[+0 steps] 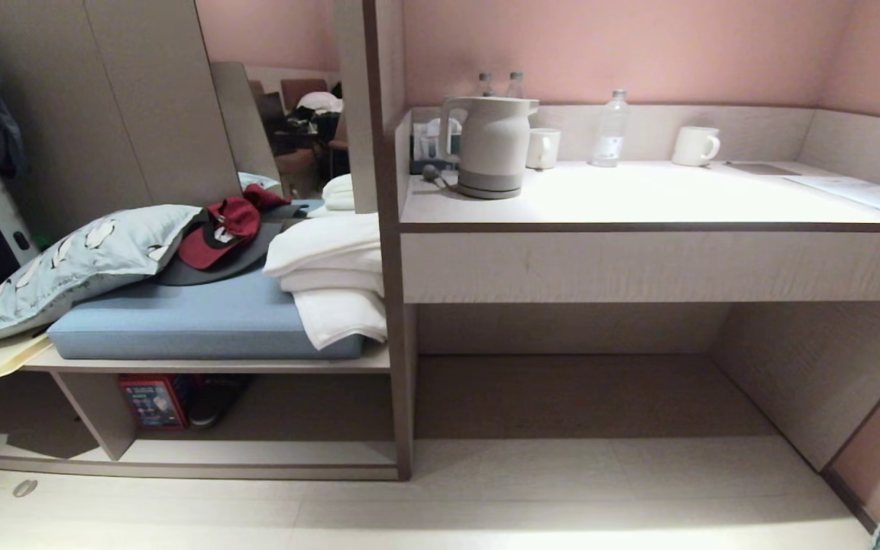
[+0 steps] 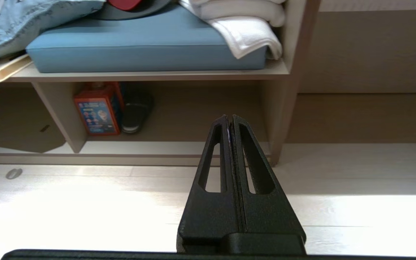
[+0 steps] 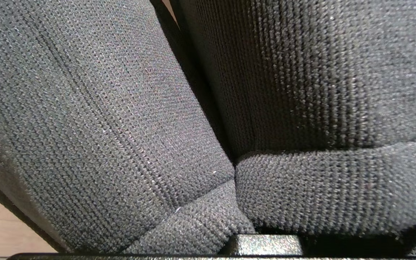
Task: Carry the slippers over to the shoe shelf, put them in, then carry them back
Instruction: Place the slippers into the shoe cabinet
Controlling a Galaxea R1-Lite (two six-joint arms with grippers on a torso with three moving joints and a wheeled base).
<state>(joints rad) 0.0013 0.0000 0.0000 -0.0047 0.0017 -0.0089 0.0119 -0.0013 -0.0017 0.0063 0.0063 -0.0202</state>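
The two dark grey knitted slippers (image 3: 85,108) fill the right wrist view, pressed side by side, their rolled edges meeting in the middle. My right gripper (image 3: 235,202) is shut on them; the fabric hides its fingers and only its dark base shows. The shoe shelf (image 1: 257,452) is the low wood-grain cubby under the cushioned bench, at lower left in the head view, with a divider panel (image 1: 96,412). My left gripper (image 2: 229,121) is shut and empty, pointing steeply down towards the shoe shelf (image 2: 157,148) from above the pale floor. Neither arm shows in the head view.
Inside the shelf stand an orange box (image 1: 153,401) and a lone black shoe (image 1: 215,397). The bench above holds a blue cushion (image 1: 203,321), a pillow, a red cap and folded white towels (image 1: 333,275). To the right is a desk (image 1: 638,198) with a kettle, cups, a bottle and a recess below.
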